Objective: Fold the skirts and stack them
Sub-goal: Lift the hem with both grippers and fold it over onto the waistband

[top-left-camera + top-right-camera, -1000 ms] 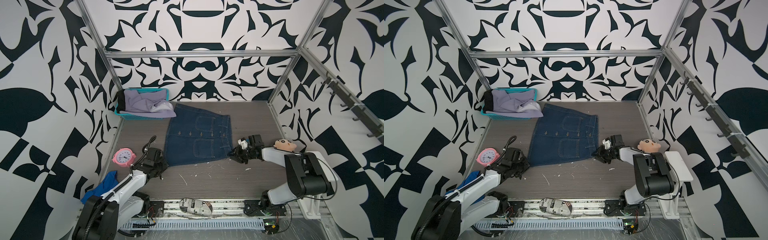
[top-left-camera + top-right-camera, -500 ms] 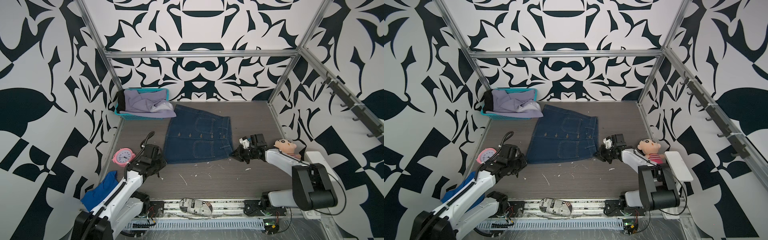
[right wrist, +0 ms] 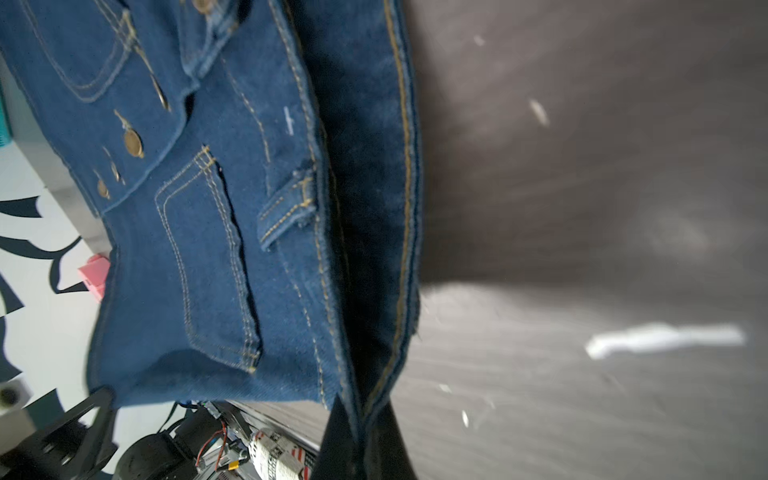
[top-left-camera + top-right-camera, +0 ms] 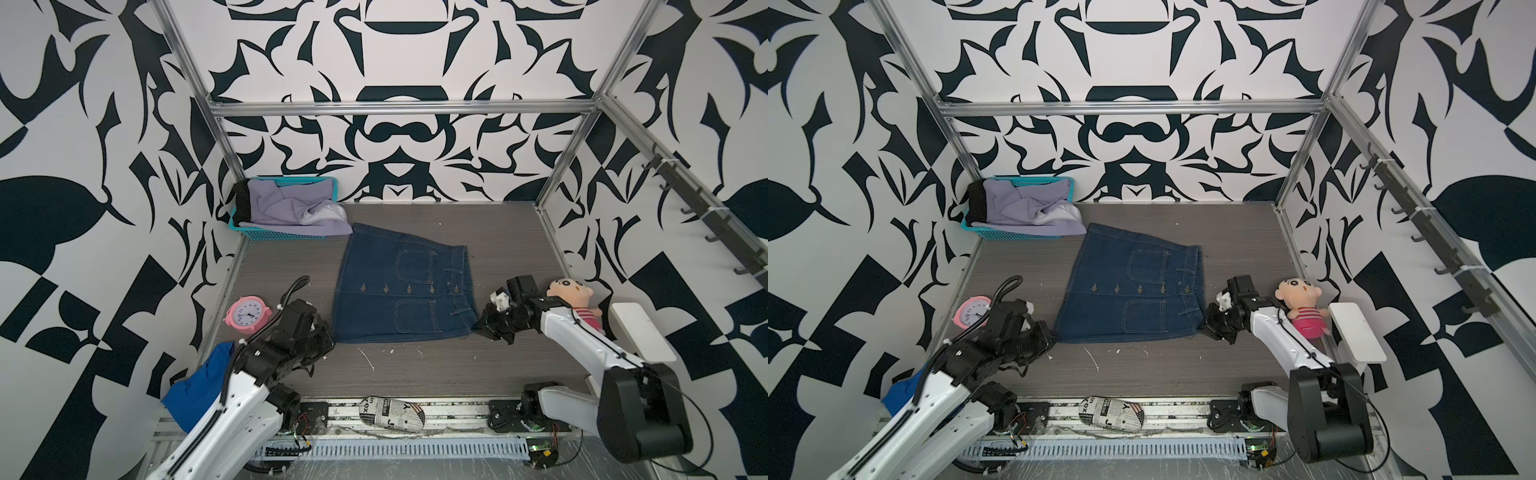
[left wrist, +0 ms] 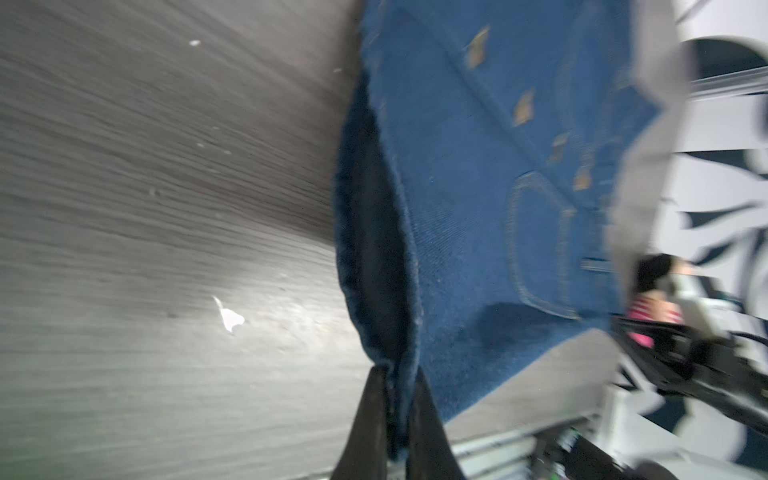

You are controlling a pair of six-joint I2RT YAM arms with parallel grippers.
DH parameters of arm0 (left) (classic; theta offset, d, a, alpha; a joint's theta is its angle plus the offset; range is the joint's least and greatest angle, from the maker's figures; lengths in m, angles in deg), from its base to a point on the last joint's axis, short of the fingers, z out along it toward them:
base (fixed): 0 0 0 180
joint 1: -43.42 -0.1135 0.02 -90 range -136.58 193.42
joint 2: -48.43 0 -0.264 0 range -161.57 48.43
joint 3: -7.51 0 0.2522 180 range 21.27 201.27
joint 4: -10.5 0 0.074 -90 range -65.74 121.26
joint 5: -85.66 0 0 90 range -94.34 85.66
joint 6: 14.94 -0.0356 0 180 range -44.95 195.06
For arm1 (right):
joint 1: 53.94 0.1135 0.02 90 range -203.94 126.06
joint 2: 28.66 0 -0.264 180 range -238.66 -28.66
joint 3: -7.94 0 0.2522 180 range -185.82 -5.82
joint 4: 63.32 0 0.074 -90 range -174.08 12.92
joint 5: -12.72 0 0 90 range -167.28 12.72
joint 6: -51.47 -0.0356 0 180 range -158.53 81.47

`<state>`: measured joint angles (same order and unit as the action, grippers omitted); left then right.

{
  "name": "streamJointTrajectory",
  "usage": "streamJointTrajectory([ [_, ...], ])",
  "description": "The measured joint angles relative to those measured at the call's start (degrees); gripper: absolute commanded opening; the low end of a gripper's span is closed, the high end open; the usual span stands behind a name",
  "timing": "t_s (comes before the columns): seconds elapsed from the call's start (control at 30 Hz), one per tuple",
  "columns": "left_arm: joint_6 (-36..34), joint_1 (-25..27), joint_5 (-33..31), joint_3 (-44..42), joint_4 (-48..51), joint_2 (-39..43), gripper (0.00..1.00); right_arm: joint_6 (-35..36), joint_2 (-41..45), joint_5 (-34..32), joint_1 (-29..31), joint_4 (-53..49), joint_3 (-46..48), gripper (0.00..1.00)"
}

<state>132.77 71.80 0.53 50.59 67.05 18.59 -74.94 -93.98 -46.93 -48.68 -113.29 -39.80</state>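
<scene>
The dark blue denim skirt [image 4: 403, 291] [image 4: 1133, 286] lies spread on the grey table, waistband toward the right. My left gripper [image 4: 328, 336] [image 4: 1050, 334] is shut on its near hem corner; the left wrist view shows the denim [image 5: 478, 166] pinched in that gripper [image 5: 398, 374]. My right gripper [image 4: 478, 326] [image 4: 1202, 326] is shut on the near waistband corner, and the right wrist view shows the doubled denim [image 3: 208, 249] running into that gripper [image 3: 363, 405]. The pale lavender skirt [image 4: 291, 208] [image 4: 1025, 205] and the black skirt [image 4: 242, 203] [image 4: 976, 203] lie in the teal basket [image 4: 282, 235] [image 4: 1017, 235].
A pink clock [image 4: 248, 313] [image 4: 971, 311] stands behind the left arm, with a bright blue mesh cloth [image 4: 199, 382] [image 4: 901, 390] nearer. A doll [image 4: 571, 297] [image 4: 1300, 305] and a white shelf [image 4: 640, 328] [image 4: 1356, 332] flank the right arm. A newspaper-print bundle [image 4: 392, 411] [image 4: 1113, 411] lies on the front rail.
My right gripper has shut on the waistband corner. The left arm has drawn back a little toward the front edge, still holding the hem corner. The skirt stays spread on the table.
</scene>
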Motion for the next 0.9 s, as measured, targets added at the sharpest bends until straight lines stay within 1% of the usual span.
streamJointTrajectory([
  [0.1,2.58,0.5,0.48,0.02,0.39,4.79,0.0,0.04,4.09,-0.17,-0.79,-2.84,0.0,0.0],
  [0.17,2.73,0.61,0.72,0.87,0.61,4.37,0.0,0.15,5.07,0.35,-1.57,-3.8,-0.17,0.0],
  [0.23,1.81,0.63,0.59,3.02,0.76,2.16,0.0,0.35,4.9,0.98,-2.51,-4.37,-1.16,0.0],
  [0.33,-1.88,0.68,-0.24,9.7,-0.07,-3.85,0.0,0.68,3.91,2.54,-3.48,-4.2,-4.72,0.0],
  [0.43,-7.63,0.55,-2.1,17.51,-3.8,-11.1,0.0,0.76,1.36,3.93,-4.0,-2.29,-9.4,0.0],
  [0.53,-13.99,-0.85,-2.1,25.42,-6.19,-19.91,0.0,0.81,-2.25,4.94,-4.46,-0.9,-12.94,0.0],
  [0.6,-18.29,-2.95,-0.98,30.4,-8.79,-26.75,0.0,0.55,-4.57,5.7,-4.79,0.35,-13.94,0.0],
  [0.77,-25.2,-10.49,3.67,35.65,-14.23,-39.21,0.0,-1.44,-8.85,6.43,-4.9,3.08,-16.0,0.0],
  [0.9,-29.7,-13.57,5.55,40.24,-14.78,-48.74,0.0,-2.95,-14.32,6.67,-4.94,5.68,-21.33,0.0],
])
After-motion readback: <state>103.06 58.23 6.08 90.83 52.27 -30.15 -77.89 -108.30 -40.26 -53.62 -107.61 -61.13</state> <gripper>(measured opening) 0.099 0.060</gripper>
